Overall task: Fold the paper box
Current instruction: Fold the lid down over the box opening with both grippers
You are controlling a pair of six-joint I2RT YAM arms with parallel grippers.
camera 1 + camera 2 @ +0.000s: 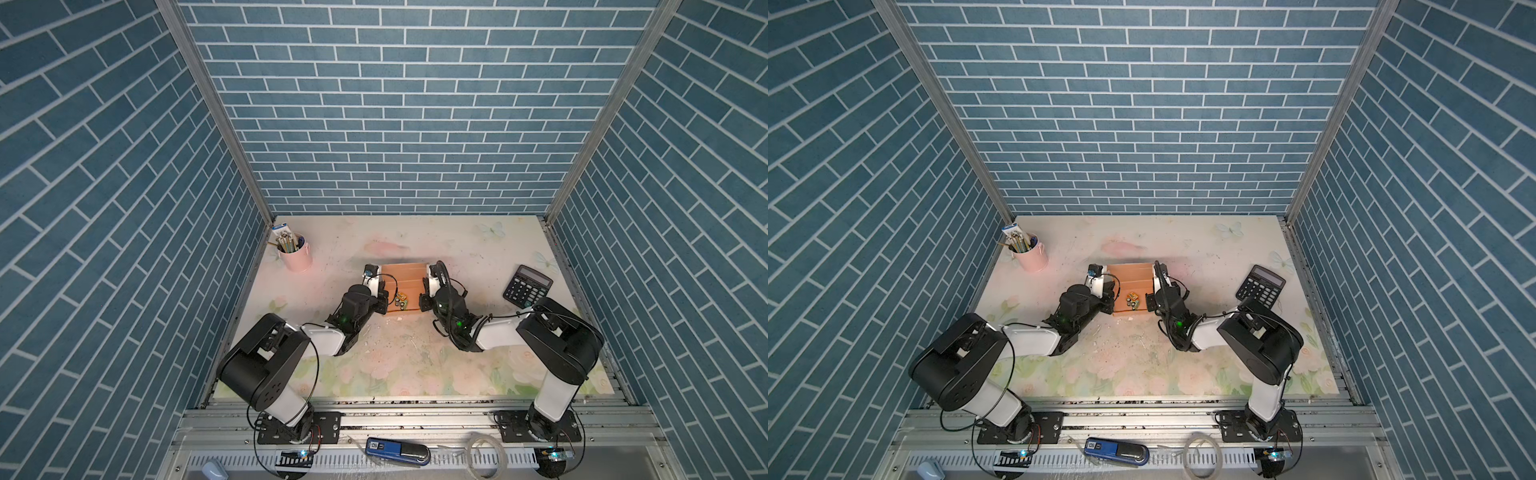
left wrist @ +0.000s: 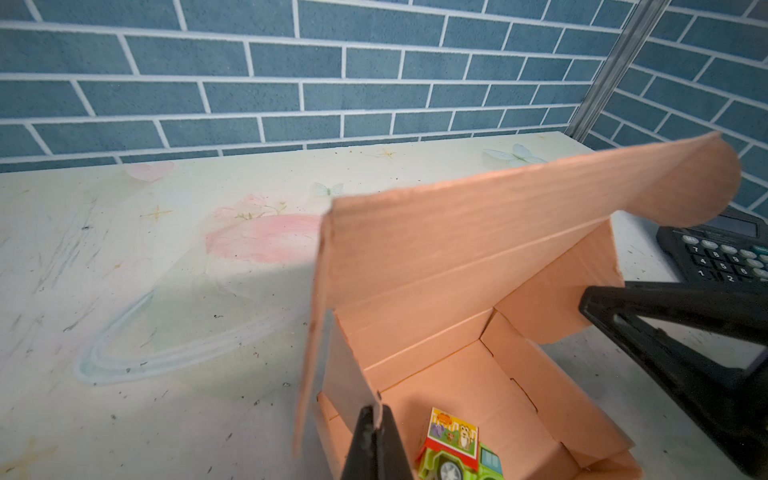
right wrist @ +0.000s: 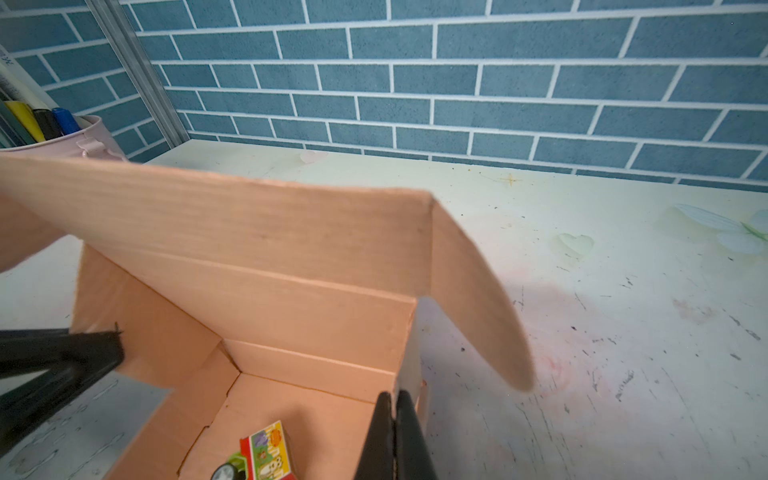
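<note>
Left gripper is clamped shut on one side wall of the box, and right gripper seemingly on the opposite wall. Box is parked well left of the calculator, lid stood up. Walls look done, so the lid needs to be lowered and tucked next.

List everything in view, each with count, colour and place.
box: 1, tan-orange, table centre, lid raised
toy car: 1, green, red and yellow, inside the box
cup: 1, pink, far left corner
pens: several, mixed colours, in the cup
calculator: 1, black, right of the box
table: 1, pale floral
frame: 1, silver, front of the table
gadget: 1, blue and black, on the frame
hose coil: 1, clear, right of the gadget
left pincer: 1, black, shut on the box's left wall
right pincer: 1, black, shut on the box's right wall
</note>
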